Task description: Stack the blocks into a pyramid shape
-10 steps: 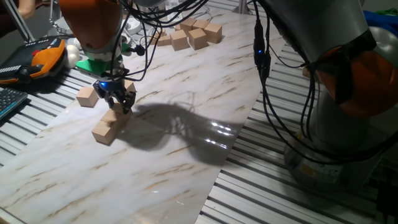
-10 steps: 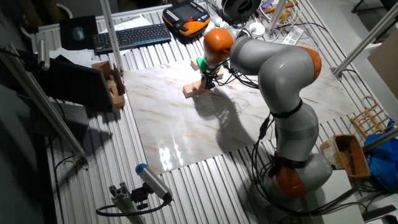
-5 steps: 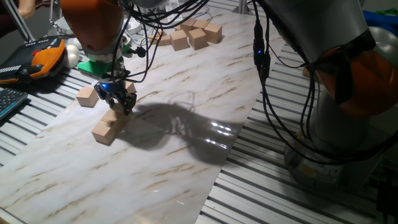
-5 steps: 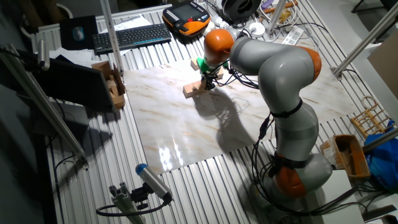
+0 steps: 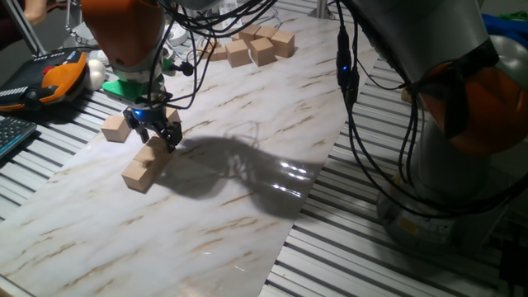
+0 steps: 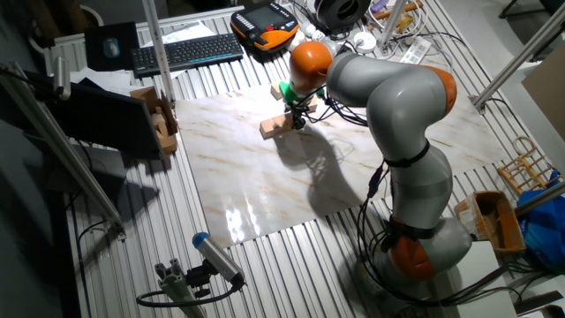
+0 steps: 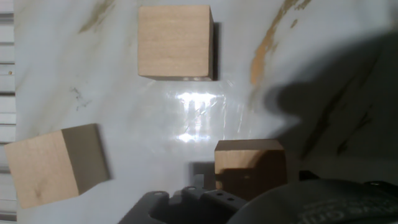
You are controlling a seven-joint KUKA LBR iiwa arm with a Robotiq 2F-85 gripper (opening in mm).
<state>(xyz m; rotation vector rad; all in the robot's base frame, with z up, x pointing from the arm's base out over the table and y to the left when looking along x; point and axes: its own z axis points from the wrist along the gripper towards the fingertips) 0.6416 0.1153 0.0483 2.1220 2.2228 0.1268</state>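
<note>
The nearest block [image 5: 150,154] sat on the marble board [image 5: 247,173] directly below the gripper [image 5: 158,134]. Two more blocks [image 5: 137,176] lay in a row with it on the near side, apparently touching. Another block [image 5: 115,128] lay apart, towards the board's edge. In the hand view one cube of the row and two loose cubes appeared flat on the board, and the one nearest the hand [image 7: 249,167] was half in its shadow. No block sat on top of another, so the pyramid was judged to be at its base row, with nothing stacked yet.

The gripper hung close over the nearest block, with its fingers low around or just above the top. The fingers were open, not clamped on the block.

The next move would probably call for fixing that block square against its neighbour. A third base cube already stood in the row, so that upper cubes could then bridge the seams.

Further out, a cluster of blocks [image 5: 252,45] waited at the far end of the board, well apart from the work.
</note>
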